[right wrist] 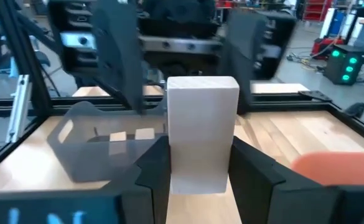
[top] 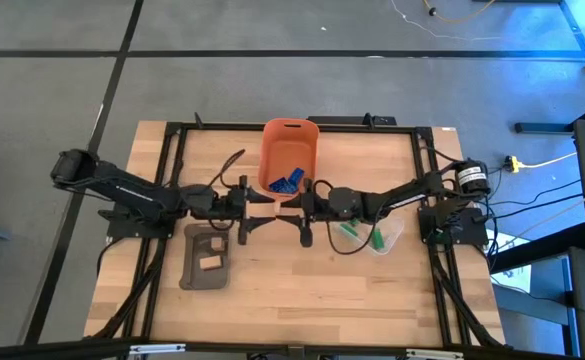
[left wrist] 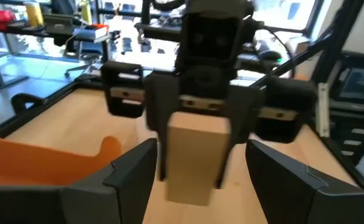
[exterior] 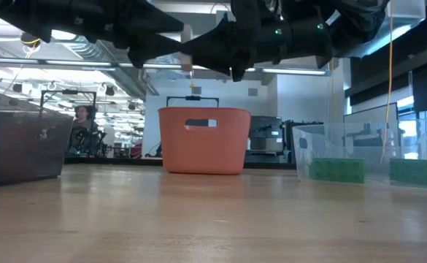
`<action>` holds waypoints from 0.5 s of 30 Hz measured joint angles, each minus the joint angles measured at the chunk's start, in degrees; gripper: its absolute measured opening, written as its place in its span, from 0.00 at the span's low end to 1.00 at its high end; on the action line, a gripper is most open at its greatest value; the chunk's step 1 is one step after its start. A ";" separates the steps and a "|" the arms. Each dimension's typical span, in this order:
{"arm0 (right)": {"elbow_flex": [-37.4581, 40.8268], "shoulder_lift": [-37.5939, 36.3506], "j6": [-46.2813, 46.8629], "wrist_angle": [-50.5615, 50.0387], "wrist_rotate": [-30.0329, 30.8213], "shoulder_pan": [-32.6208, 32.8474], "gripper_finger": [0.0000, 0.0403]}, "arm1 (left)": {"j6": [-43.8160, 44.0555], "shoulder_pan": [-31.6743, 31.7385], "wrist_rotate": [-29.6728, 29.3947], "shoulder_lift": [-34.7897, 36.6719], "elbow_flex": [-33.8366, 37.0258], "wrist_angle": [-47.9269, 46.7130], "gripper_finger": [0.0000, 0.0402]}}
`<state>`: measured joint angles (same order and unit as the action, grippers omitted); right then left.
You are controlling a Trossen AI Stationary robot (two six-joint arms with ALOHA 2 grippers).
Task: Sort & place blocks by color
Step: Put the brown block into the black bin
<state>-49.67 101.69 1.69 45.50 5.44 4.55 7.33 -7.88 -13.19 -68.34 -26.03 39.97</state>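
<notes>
We see the right gripper clamped on a tan rectangular wooden block in mid-air just in front of the orange plastic bin, while the left gripper faces it with fingers spread apart.

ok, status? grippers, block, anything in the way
Right gripper shut on tan wooden block, mid-air over table centre. Left gripper open, fingers flanking the same block. Nothing in the way; orange plastic bin close by.
</notes>
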 joint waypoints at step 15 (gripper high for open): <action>0.04 0.00 -0.50 -0.44 -0.51 0.64 0.32 | -0.23 -0.09 -2.23 -7.43 -4.10 1.53 0.55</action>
<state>-49.63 101.69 1.19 45.06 4.93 5.19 7.10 -7.97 -15.42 -75.77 -30.13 41.50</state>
